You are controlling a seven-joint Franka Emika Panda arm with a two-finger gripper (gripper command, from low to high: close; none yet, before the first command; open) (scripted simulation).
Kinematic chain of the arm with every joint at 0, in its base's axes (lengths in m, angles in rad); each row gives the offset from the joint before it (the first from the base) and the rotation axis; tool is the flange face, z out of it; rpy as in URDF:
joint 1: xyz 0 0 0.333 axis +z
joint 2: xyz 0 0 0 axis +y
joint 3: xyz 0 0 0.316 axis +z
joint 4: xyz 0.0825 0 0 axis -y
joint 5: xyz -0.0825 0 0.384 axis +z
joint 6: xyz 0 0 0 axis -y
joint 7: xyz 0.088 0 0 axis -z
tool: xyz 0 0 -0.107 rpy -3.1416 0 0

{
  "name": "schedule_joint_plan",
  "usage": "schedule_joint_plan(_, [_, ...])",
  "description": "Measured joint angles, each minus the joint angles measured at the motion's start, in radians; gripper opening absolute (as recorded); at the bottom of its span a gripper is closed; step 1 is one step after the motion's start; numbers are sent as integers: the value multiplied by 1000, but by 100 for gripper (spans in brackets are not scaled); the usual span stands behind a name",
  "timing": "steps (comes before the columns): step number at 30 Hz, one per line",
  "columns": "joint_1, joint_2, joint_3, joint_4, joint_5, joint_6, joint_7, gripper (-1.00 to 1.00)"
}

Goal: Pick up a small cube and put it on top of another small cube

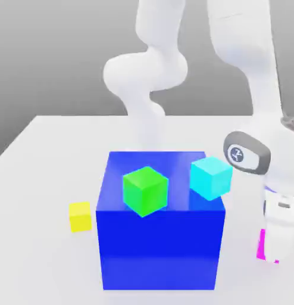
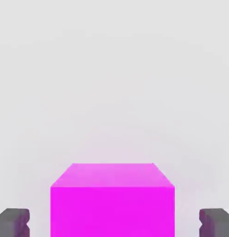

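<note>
In the hand view the gripper's fingers point(image 2: 114, 223) stand spread, one on either side of the small magenta cube point(image 2: 112, 212) — a gap shows at each flank, so nothing looks pinched. The cube lies between them, its sides square to the closing line; being a cube, it has no long axis to favour. In the exterior view it sits on the white table point(image 1: 42, 268) at the exterior view's right, partly behind the hand — straight closing should do.
</note>
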Motion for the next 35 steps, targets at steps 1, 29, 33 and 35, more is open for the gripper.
schedule_joint_plan(1, [0, 0, 0, 0, 0, 0, 1, -100])
schedule_joint_plan(29, [-453, -707, -173, 116, 170, -811, -52, -100])
schedule_joint_plan(33, [-461, -666, -175, 45, 164, -705, -51, 100])
schedule_joint_plan(35, [-461, -666, -175, 45, 164, -705, -51, 100])
